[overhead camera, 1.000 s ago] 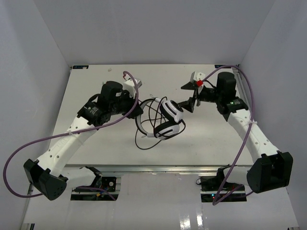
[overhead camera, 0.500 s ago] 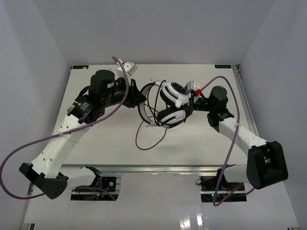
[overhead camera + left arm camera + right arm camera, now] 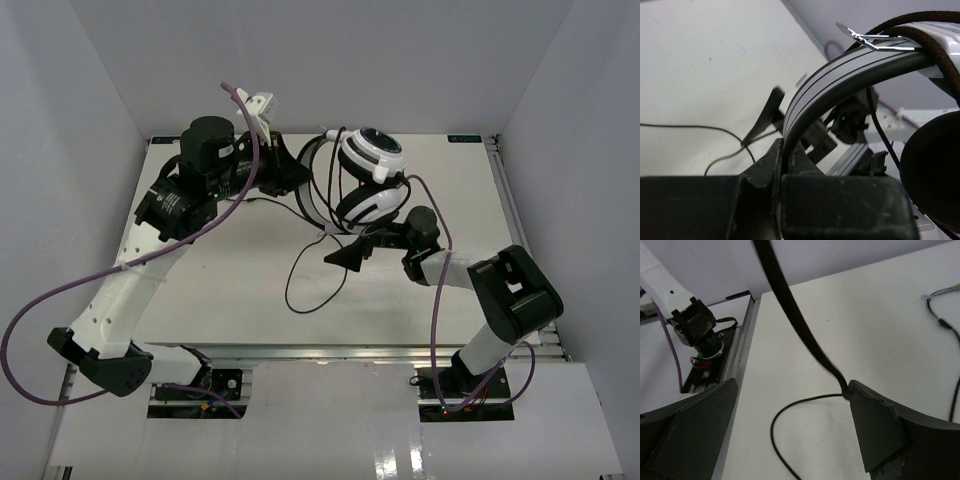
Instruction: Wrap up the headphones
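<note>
Headphones [image 3: 370, 180] held aloft, headband [image 3: 840, 65] clamped in the left pincer [image 3: 785, 155]; right pincer [image 3: 792, 385] spread apart near the cable [image 3: 800, 401].

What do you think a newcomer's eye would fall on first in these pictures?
The white-and-black headphones, held up over the far middle of the table, headband clamped in the left gripper. Then their thin black cable, trailing into a loose loop on the table, and the right gripper open below the earcups with the cable between its fingers.
</note>
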Controlling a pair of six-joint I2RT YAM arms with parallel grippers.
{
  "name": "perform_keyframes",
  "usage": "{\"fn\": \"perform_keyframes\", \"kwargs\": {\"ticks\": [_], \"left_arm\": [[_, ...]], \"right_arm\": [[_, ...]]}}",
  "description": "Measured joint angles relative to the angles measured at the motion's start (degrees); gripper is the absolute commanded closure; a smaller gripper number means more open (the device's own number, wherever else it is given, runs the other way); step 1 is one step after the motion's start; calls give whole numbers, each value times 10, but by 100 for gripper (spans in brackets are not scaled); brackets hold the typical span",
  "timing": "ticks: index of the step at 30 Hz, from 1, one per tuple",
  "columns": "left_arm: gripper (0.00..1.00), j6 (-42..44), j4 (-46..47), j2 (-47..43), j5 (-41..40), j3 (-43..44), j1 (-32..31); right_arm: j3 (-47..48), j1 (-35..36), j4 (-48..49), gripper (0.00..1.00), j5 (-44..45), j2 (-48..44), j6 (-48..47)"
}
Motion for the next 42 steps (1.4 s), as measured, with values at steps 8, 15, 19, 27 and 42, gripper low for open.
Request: {"fn": "perform_keyframes", "kwargs": {"ticks": [8,15,19,27,42], "left_arm": [[100,-42,4,65,-44,121,0],[100,-61,-5,99,-60,162,0],[100,-64,-16,103,-65,166,0],[100,-70,-21,103,-66,166,0],[100,-95,-16,98,-80,164,0]], "right_arm": [[-20,34,38,0,67,62,116],[-16,64,48,3,108,74,151],[-16,60,52,4,148,74,132],[38,59,51,3,210,94,80],[127,92,49,86,188,220,97]]}}
